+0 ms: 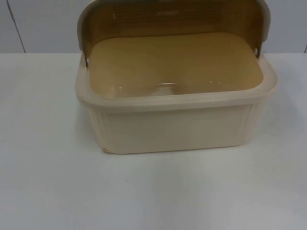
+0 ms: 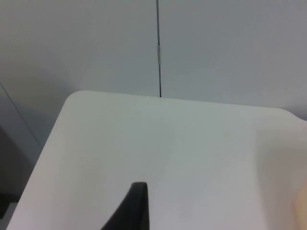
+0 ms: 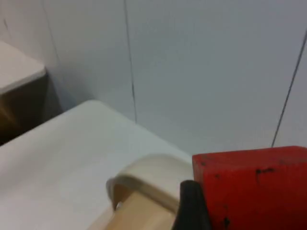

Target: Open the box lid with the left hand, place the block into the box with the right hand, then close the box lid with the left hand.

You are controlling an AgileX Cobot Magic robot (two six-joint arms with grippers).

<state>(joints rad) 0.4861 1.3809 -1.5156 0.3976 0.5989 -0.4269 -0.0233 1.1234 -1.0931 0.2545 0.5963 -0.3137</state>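
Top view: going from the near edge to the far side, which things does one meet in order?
Bare table → box front wall → box rim → box floor → raised lid → wall.

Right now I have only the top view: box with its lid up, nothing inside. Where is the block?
Observer: The red block is held in the right gripper, up in the air well away from the box.
Operator: And the left gripper, is it near the lid?
Observer: No. The left gripper hangs over a bare corner of the table, facing the grey partition wall.
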